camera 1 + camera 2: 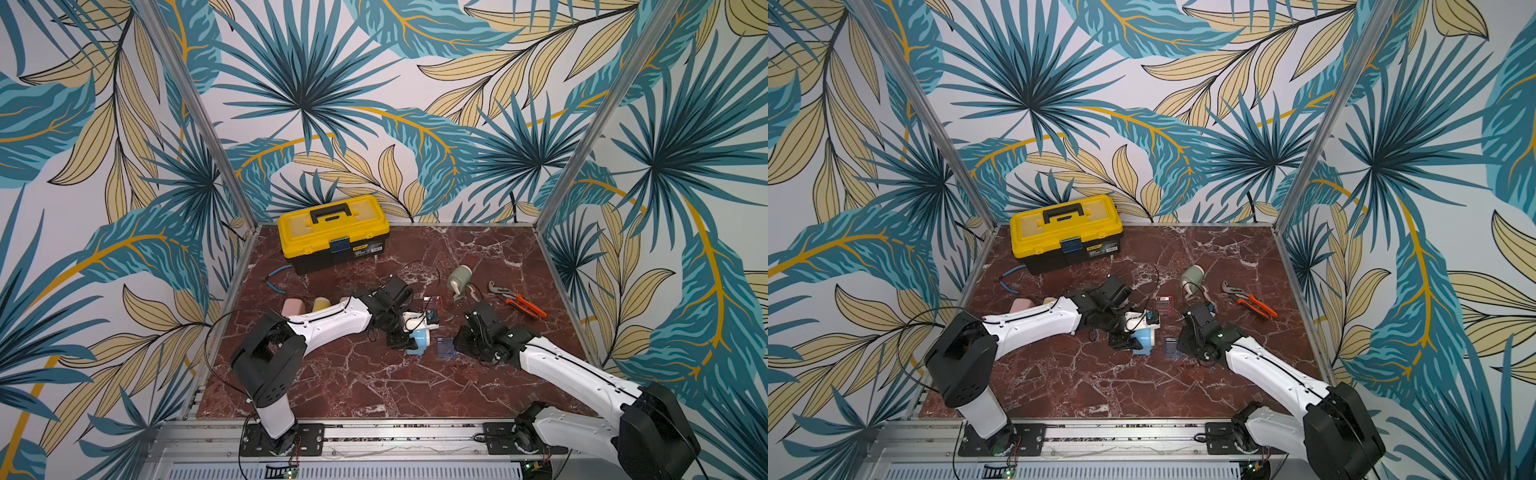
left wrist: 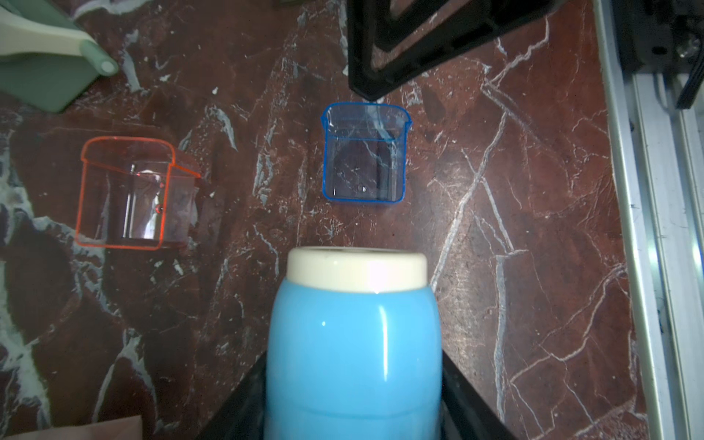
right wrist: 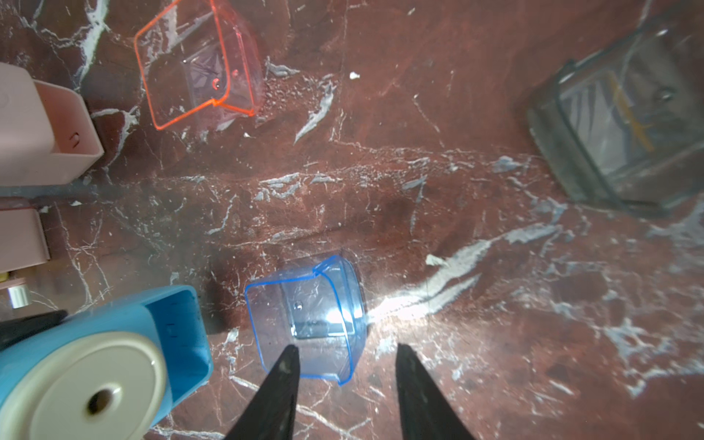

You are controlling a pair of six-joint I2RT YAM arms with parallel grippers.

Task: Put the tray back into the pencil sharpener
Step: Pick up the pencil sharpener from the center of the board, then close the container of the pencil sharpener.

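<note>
Toward the centre of the veined red marble table (image 1: 353, 382), the left gripper (image 2: 353, 358) clamps the glossy, rounded blue pencil sharpener (image 3: 95, 362), and just beside it the right gripper (image 3: 344, 354), jaws apart, hovers over the clear blue box-shaped tray (image 3: 304, 312).

Left arm (image 1: 332, 322) extended low and forward, left gripper (image 2: 353, 358) clamped on both sides of pencil sharpener (image 1: 419, 343). Right arm (image 1: 582, 374) angled inward, right gripper (image 3: 346, 348) pointing down, fingers (image 3: 282, 388) parted.
</note>
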